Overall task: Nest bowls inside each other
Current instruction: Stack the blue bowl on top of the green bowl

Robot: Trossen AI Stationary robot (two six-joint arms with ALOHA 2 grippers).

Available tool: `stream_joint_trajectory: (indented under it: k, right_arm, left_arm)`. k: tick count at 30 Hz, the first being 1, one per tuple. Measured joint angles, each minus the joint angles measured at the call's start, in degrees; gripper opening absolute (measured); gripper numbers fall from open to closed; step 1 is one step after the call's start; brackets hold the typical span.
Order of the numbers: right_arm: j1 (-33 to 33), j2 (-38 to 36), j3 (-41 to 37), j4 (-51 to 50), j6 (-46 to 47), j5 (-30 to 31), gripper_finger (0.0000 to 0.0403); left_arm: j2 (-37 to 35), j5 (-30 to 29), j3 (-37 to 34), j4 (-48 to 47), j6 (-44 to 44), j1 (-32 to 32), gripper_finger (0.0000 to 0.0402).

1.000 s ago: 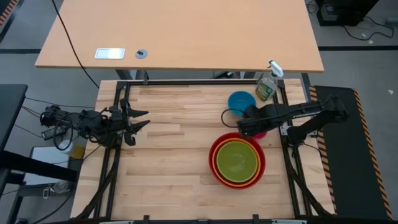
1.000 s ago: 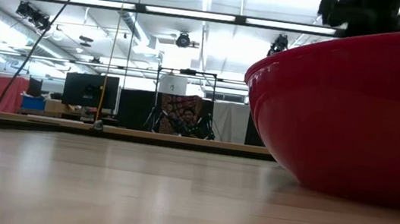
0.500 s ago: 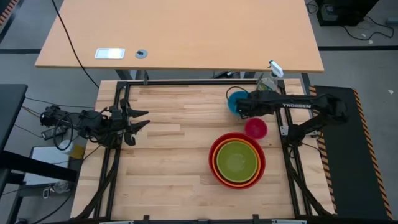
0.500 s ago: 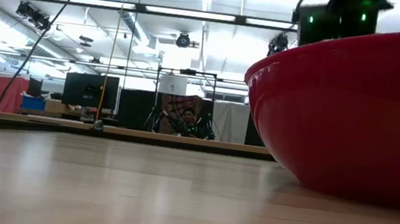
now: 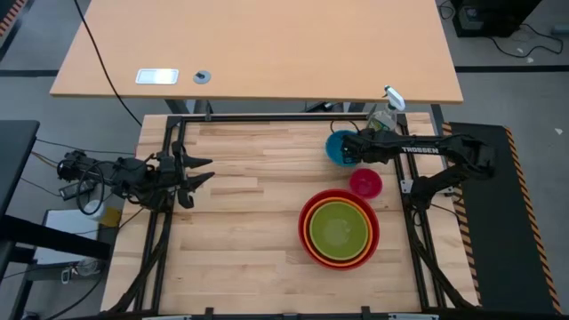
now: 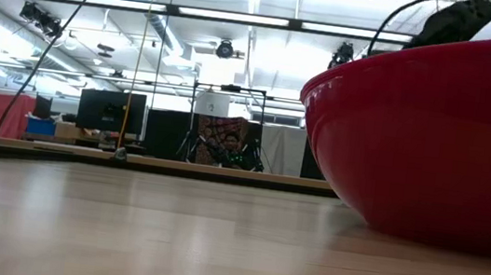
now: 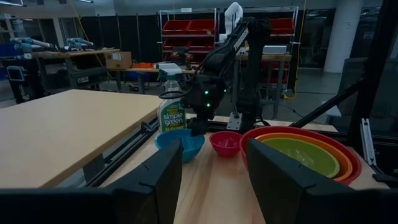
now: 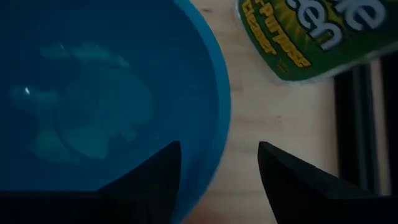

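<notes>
Bowls were partly nested already: the lime green bowl (image 5: 339,228) sat inside the orange bowl (image 5: 309,233), and that inside the large red bowl (image 5: 305,209), on the right half of the table (image 5: 240,240). The blue bowl (image 5: 337,147) stood at the far right, just beside the spray bottle (image 5: 380,124), with the small pink bowl (image 5: 365,182) between it and the stack.

The right gripper (image 5: 349,151) hung over the blue bowl's right rim, its fingers about half open, one inside the wall and one outside, not closed on it. The left gripper (image 5: 197,173) waited at the table's left edge with its fingers apart.

The step in hand looked like taking the blue bowl. To do it well, the fingers should drop squarely astride the rim and pinch the wall firmly, since smooth plastic may slip. The lift should stay clear of the bottle and pass above the pink bowl, then release centred over the green one.
</notes>
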Motion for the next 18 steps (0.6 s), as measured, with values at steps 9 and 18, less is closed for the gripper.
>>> stream_joint_trajectory:
  k: [9,18]
  right_arm:
    - [-2.17,0.6,-2.68,8.02,-2.11,-0.42,0.0167]
    - [-2.24,0.8,-2.71,10.95,-4.66,0.22,0.0056]
  left_arm:
    - [0.0,0.01,0.0,0.0,0.04,0.0,0.0181]
    - [0.0,-0.01,0.0,-0.02,0.22,0.0,0.0181]
